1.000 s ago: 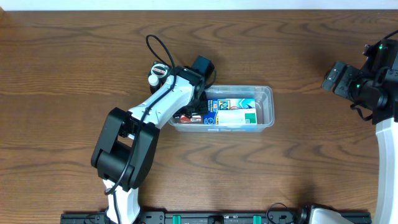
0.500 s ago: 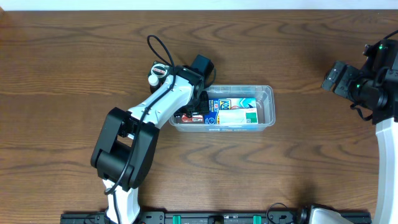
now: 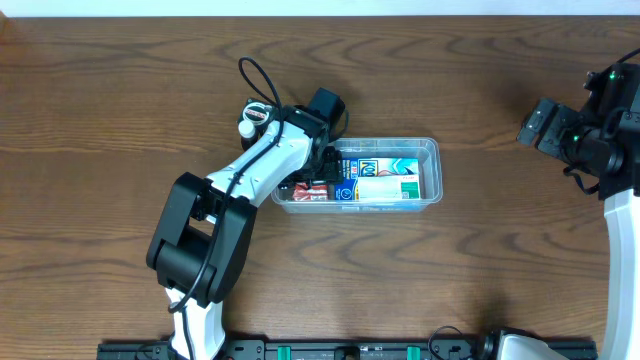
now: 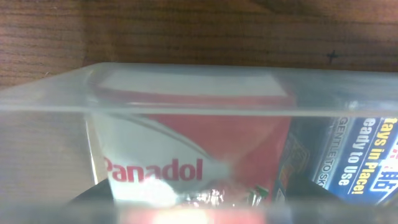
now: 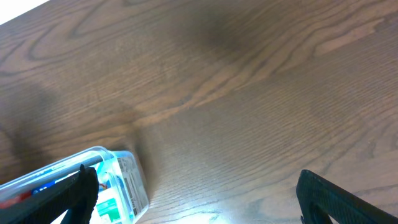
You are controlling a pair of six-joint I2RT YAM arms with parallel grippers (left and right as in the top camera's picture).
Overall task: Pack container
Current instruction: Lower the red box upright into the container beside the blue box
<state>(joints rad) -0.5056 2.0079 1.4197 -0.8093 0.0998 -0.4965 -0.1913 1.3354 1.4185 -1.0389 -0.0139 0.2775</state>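
Dipping into one end of the container (image 3: 400,142), the left gripper (image 3: 322,168) shows no readable grip — the right gripper (image 5: 202,193), open and empty, sits well apart.

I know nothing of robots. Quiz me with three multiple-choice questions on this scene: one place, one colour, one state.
1. Where is the container on the table?
A. At the far right edge
B. Near the middle
C. In the near left corner

2. What colours is the Panadol box?
A. Green and yellow
B. Black
C. Red and white

3. How is the right gripper?
A. Open, holding nothing
B. Shut on a box
C. Inside the container

Answers: 1 B, the overhead view shows it mid-table; 2 C, the left wrist view shows red and white; 3 A, its jaws stand wide apart over bare wood.
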